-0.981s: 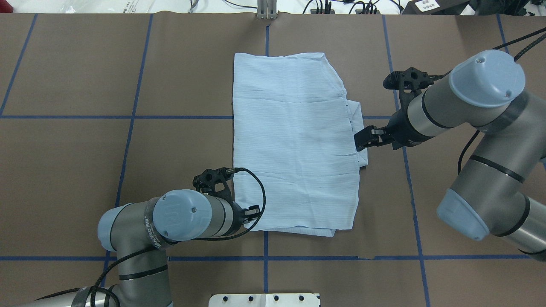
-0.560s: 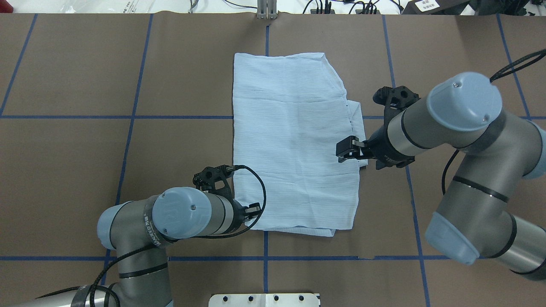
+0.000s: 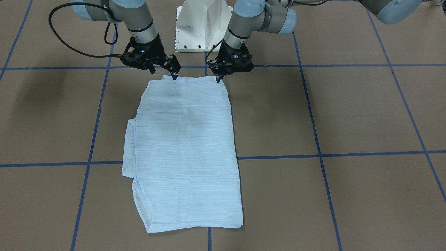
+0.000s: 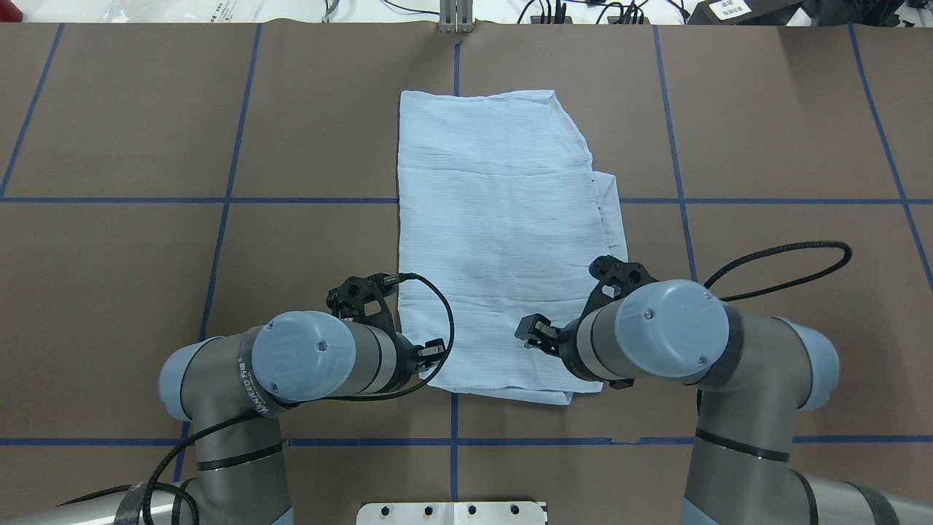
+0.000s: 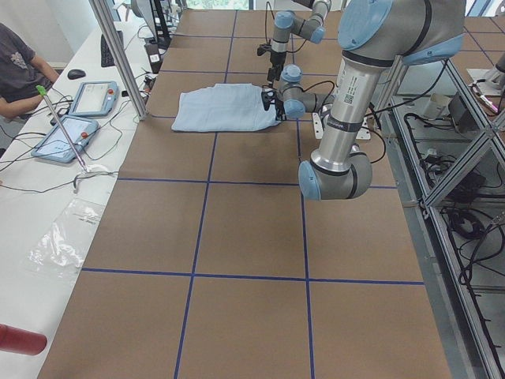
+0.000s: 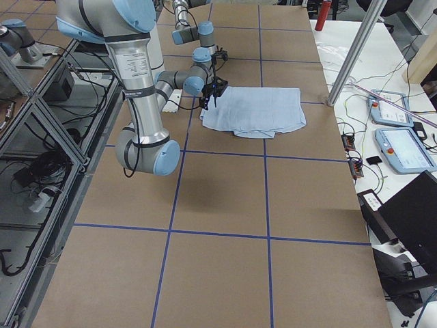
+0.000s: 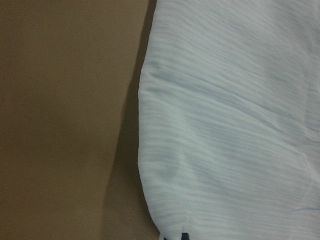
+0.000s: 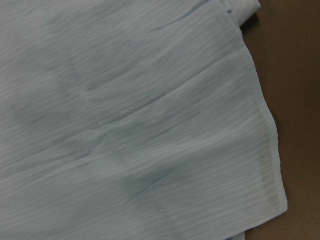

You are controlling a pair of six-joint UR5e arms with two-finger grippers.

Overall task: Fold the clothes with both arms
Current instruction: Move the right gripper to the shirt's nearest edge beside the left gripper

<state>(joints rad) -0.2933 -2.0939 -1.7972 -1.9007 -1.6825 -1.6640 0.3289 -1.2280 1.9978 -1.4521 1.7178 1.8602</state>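
Observation:
The pale-blue shirt (image 4: pixel 503 240) lies folded into a long rectangle in the middle of the table, also in the front view (image 3: pixel 184 150). My left gripper (image 4: pixel 434 353) is down at its near left corner (image 3: pixel 218 78), and its fingers look shut on the shirt's edge. A dark fingertip (image 7: pixel 185 236) shows at the cloth's edge in the left wrist view. My right gripper (image 4: pixel 532 334) hovers open just above the near edge (image 3: pixel 175 76), inside the near right corner. The right wrist view shows that corner (image 8: pixel 280 200) and no fingers.
Brown table cover (image 4: pixel 765 146) with blue tape lines. A sleeve layer pokes out on the shirt's right side (image 4: pixel 611 204). The white pedestal base (image 3: pixel 204 24) stands at the near edge between the arms. Operator tablets (image 5: pixel 75 118) and a post (image 6: pixel 351 55) are beyond the far edge.
My right arm has swung from the shirt's right side, mid-length, back toward me and now sits over the near edge. The left arm and the shirt have not moved.

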